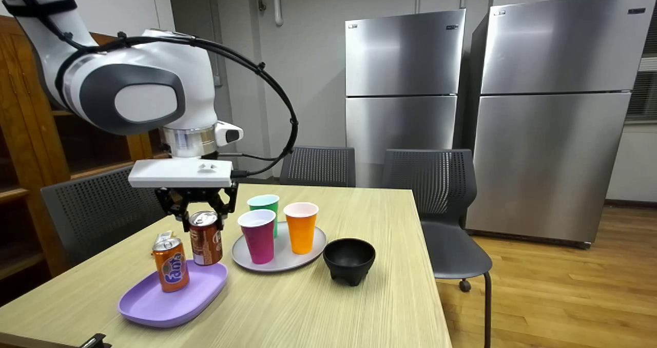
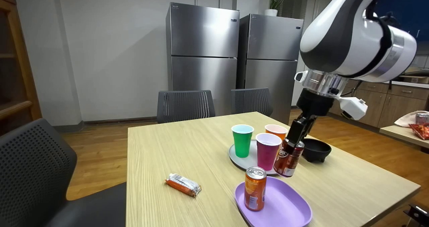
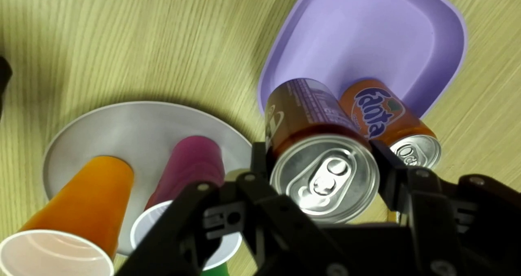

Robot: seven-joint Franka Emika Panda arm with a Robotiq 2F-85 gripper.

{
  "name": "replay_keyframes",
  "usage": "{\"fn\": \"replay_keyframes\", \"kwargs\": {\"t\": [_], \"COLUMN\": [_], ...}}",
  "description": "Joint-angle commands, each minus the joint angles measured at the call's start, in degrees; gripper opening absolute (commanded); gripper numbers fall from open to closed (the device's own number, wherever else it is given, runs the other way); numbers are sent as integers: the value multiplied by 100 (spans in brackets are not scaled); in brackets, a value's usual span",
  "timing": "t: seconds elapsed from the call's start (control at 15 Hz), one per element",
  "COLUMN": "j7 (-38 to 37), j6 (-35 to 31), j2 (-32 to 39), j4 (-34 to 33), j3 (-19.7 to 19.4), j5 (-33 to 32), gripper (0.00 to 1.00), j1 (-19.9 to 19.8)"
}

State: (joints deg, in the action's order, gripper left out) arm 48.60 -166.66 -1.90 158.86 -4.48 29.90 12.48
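My gripper (image 1: 204, 223) is shut on a dark red soda can (image 1: 206, 243), one finger on each side near its top. The can also shows in an exterior view (image 2: 289, 160), slightly tilted, and in the wrist view (image 3: 309, 109). It hangs at the edge of a purple tray (image 1: 172, 312), seemingly a little above it. An orange Fanta can (image 1: 172, 266) stands upright on the tray, close beside the held can. In the wrist view the held can covers part of the Fanta can (image 3: 378, 109) and of the tray (image 3: 366, 31).
A grey plate (image 1: 279, 267) beside the tray bears a purple cup (image 1: 258, 240), an orange cup (image 1: 301, 230) and a green cup (image 2: 242, 143). A black bowl (image 1: 349, 261) stands beyond the plate. A wrapped bar (image 2: 183, 184) lies on the table. Chairs surround the table.
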Motion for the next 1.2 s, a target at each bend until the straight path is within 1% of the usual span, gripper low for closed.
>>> {"fn": "replay_keyframes", "kwargs": {"t": [0.0,0.47,0.73,1.13], "j7": [147,326,492,588], "j6": [-494,-1022,-1364,-1489], "j2": [282,742,992,1207], "j4": [0,1,0,0], "j3": [160,355,391,366], "j5": [630,1783,2369,3034], "gripper": [38,38,38,38], "j1": [158,503,702,947]}}
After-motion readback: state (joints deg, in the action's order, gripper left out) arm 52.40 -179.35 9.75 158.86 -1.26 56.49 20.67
